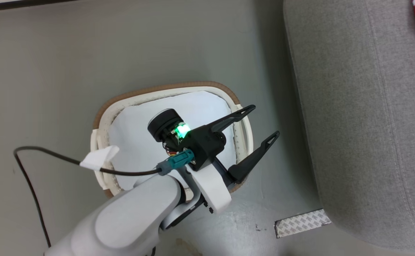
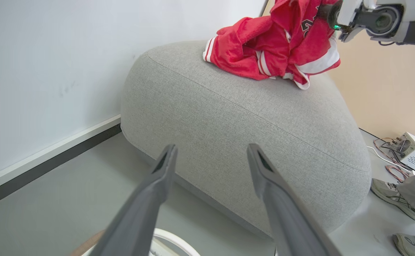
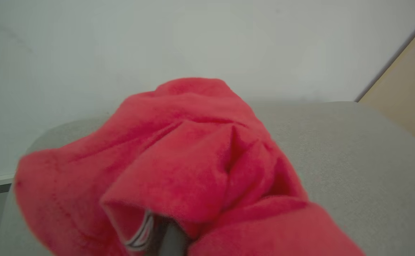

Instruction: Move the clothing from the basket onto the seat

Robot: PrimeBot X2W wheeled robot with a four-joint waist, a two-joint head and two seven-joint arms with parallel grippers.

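the right gripper (image 3: 170,236) is closed narrow and buried in a fold of the soft red sports clothing with white stripe trim (image 2: 264,53). in the right wrist view the cloth drapes over its dark fingers so that little more than a sliver of one shows at the bottom edge. i judge it is pinching that fold, since in the left wrist view the heap rises in a peak to meet it. the clothing lies directly under and around this gripper, with its lower part resting on the rounded top of the large grey fabric sofa seat (image 1: 353,124). the coming move looks like a plain release, with nothing left to carry sideways. the heap spreads along the top of the seat, though no true long axis can be read from such a crumple. the left gripper (image 1: 263,121) stands wide open and empty above the small oval cream plastic basket with a brown rim (image 1: 172,87). its fingers point toward the seat, well apart from the clothing, so the right arm is much the nearer. the head view shows the basket's white lining (image 1: 200,106) bare where the arm does not cover it, and catches the clothing as a red scrap at its top right corner. the left wrist view gives the whole heap, and a person's shoes (image 2: 388,192) on the floor beside the seat.
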